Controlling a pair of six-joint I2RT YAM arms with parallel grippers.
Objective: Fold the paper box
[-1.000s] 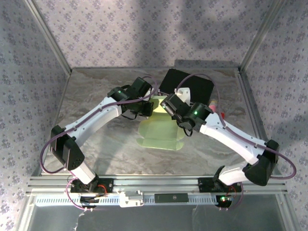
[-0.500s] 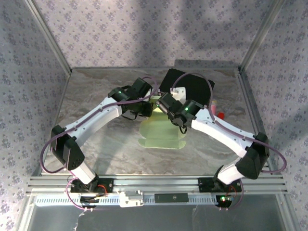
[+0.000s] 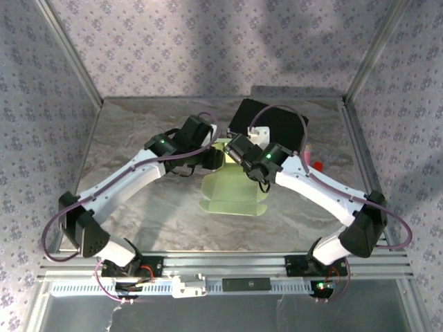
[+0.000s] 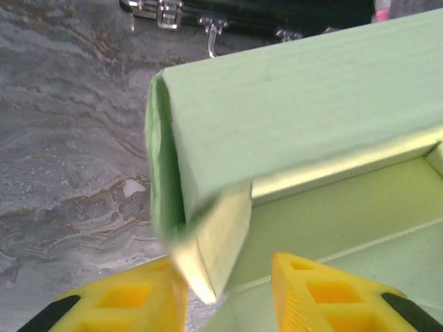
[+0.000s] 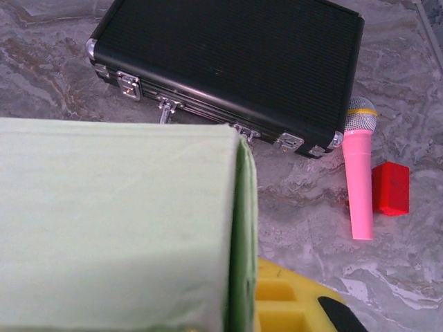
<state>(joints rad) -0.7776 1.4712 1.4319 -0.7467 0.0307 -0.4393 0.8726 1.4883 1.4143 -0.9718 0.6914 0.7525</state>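
Grey marble desk (image 3: pixel 138 131), floral wallpaper walls (image 3: pixel 208 48); paper box (image 3: pixel 232 194) mid-desk, black case (image 3: pixel 280 124) at 1 o'clock, left claw (image 4: pixel 225 277) apart around a flap (image 4: pixel 214 242), right claw (image 3: pixel 232 151) can't tell.

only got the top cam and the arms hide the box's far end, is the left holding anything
observer: left wrist cam: a flap of the box sits between the left jaws, which stand apart, not clamped
operator: and the right
observer: one yellow finger beside the box's end wall; can't tell if the right jaws are shut
operator: what's the pink thing
observer: a toy microphone, lying beside a red block, apart from the box
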